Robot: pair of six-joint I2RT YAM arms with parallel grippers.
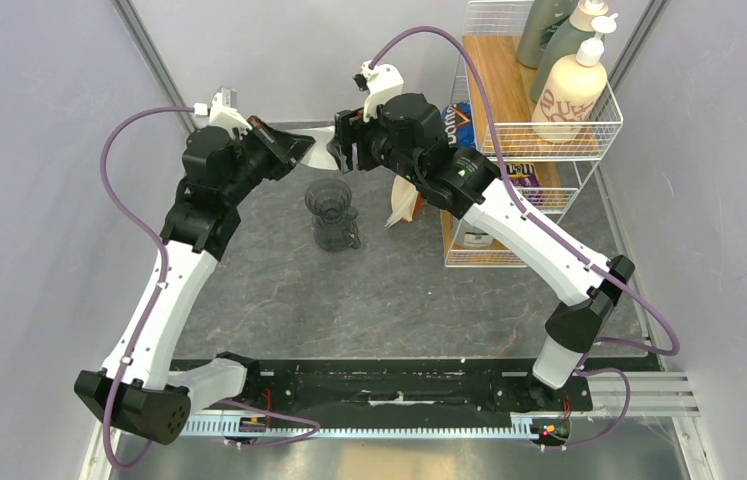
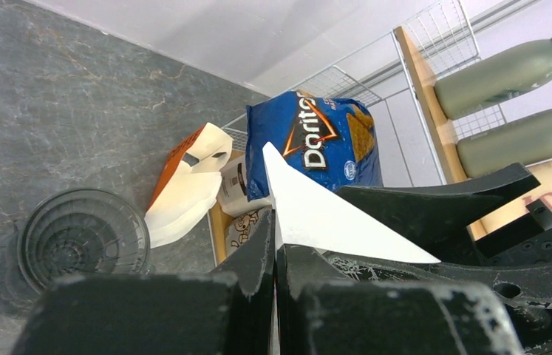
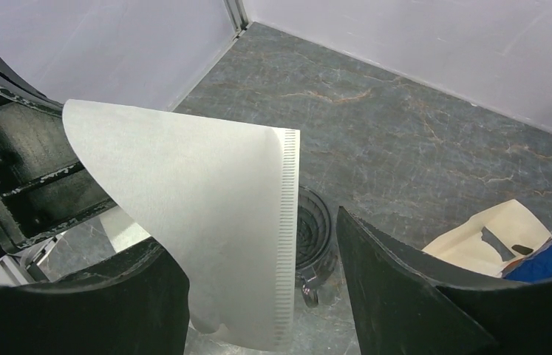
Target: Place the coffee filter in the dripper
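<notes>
Open grey marbled tabletop (image 1: 349, 300) is stretching nearest, before the upright dark ribbed see-through dripper (image 1: 329, 200). Above and beyond it, the left gripper (image 1: 294, 150) is clamping one edge of the flat white paper coffee filter (image 1: 321, 148). The right gripper (image 1: 341, 150) is holding its jaws apart around the filter's seamed edge. A white wire rack (image 1: 549, 140) is crowding the far right.

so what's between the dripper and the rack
Only the beige-and-white packet lies between the dripper and the rack. This is clearest in the top view.
</notes>
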